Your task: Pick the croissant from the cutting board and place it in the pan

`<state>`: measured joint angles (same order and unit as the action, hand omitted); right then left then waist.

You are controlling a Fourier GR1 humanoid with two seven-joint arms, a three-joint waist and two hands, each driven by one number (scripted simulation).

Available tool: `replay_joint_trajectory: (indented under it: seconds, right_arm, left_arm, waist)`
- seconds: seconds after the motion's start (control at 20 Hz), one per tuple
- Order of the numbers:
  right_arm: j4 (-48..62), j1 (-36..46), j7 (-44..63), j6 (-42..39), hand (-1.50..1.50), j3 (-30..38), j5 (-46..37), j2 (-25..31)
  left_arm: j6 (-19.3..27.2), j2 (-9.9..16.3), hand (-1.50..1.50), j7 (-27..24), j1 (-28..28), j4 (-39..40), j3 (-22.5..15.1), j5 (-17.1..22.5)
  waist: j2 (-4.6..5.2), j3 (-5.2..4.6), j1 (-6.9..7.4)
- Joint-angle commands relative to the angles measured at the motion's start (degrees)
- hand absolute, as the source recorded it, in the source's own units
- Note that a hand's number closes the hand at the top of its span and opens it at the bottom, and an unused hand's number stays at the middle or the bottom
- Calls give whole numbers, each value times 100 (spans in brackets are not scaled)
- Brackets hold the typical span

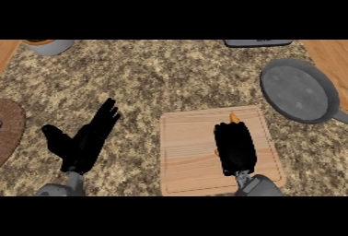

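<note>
A wooden cutting board [194, 152] lies on the counter at centre right. My right hand [235, 146] rests flat over the croissant [234, 118] on the board, covering nearly all of it; only an orange tip shows beyond the fingertips, plus a sliver at the hand's left edge. Whether the fingers curl round it I cannot make out. The grey pan [298, 90] sits beyond the board at the upper right, with nothing in it, its handle running off toward the right edge. My left hand [85, 140] stays open to the left of the board, fingers up, resting.
A brown round mat [9, 126] pokes in at the left edge. A grey container with an orange top [49, 45] stands at the back left. A dark grey object [258, 43] sits at the back edge. Wooden strips border the speckled counter at both top corners.
</note>
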<state>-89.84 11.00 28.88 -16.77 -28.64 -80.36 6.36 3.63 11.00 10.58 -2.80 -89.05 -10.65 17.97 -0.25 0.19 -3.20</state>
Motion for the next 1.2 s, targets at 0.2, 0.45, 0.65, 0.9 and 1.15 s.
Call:
replay_joint_trajectory:
  seconds: [0.2,0.45,0.65,0.9,1.15]
  right_arm:
    - [-1759,-313,855,1184,150,728,101,-522]
    - [-2550,-457,1053,1950,150,926,1087,-629]
    - [-2553,-1054,313,2460,150,1599,1817,-633]
    - [-1436,-641,-596,2860,150,2833,2798,-242]
    - [-52,181,-1163,3169,150,3410,2559,357]
  left_arm:
    - [-18,-16,0,216,-39,-136,-47,9]
    - [-239,69,0,182,-173,22,0,41]
    - [-217,-30,0,188,-456,219,94,-10]
    - [-147,-29,0,345,107,-422,-54,-195]
    - [-377,-148,0,129,-374,238,162,-95]
  waist:
    - [-8,-16,205]
    - [21,-14,253]
    - [32,-14,269]
    - [26,-15,347]
    - [42,-17,347]
